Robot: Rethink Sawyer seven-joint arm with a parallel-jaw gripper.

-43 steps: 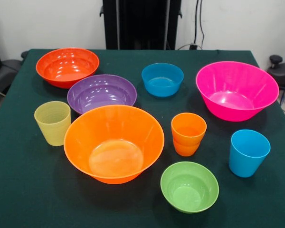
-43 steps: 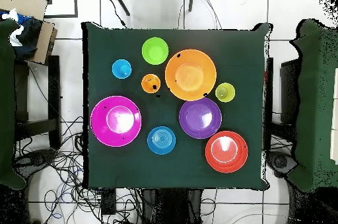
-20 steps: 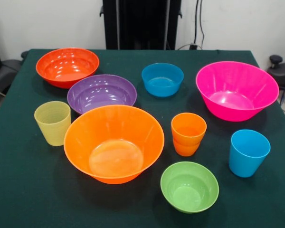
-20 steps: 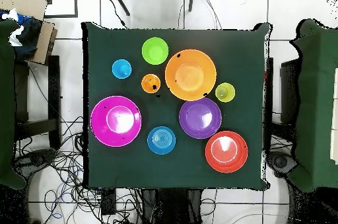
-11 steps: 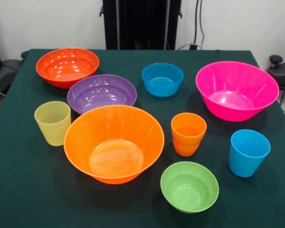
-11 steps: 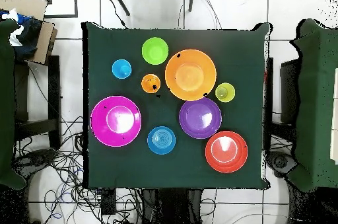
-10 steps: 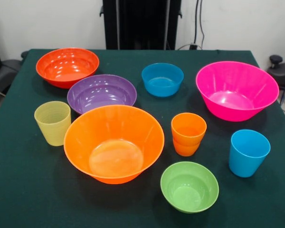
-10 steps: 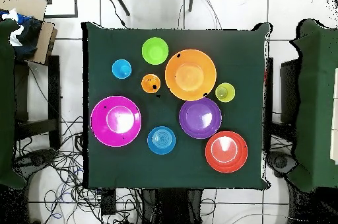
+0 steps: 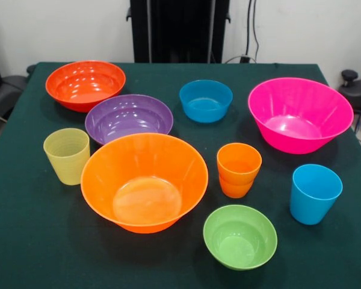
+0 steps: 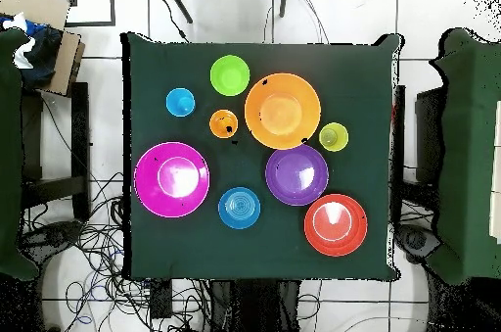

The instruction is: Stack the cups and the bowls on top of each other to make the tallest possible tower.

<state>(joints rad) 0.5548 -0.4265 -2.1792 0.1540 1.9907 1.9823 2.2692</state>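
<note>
All vessels stand apart, upright, on the green table [image 9: 36, 241]; there is no tower. A large orange bowl [image 9: 144, 182] [image 10: 282, 111] sits front centre, a hot pink bowl [image 9: 299, 114] [image 10: 172, 179] at right. Behind are a purple bowl [image 9: 129, 118] [image 10: 296, 174], a red-orange bowl [image 9: 85, 85] [image 10: 336, 224] and a small blue bowl [image 9: 206, 100] [image 10: 239, 208]. A lime green bowl [image 9: 240, 236] [image 10: 229, 75] is nearest. The cups are pale yellow-green ribbed [image 9: 67, 155] [image 10: 334, 137], orange [image 9: 238, 169] [image 10: 223, 123], and sky blue [image 9: 314, 193] [image 10: 180, 103]. No gripper shows.
A black pedestal [image 9: 179, 30] stands behind the table's far edge. Cables [image 10: 88, 250] lie on the tiled floor. A cardboard box [image 10: 44, 29] sits off the table, and dark-draped furniture [image 10: 470, 152] flanks the other side.
</note>
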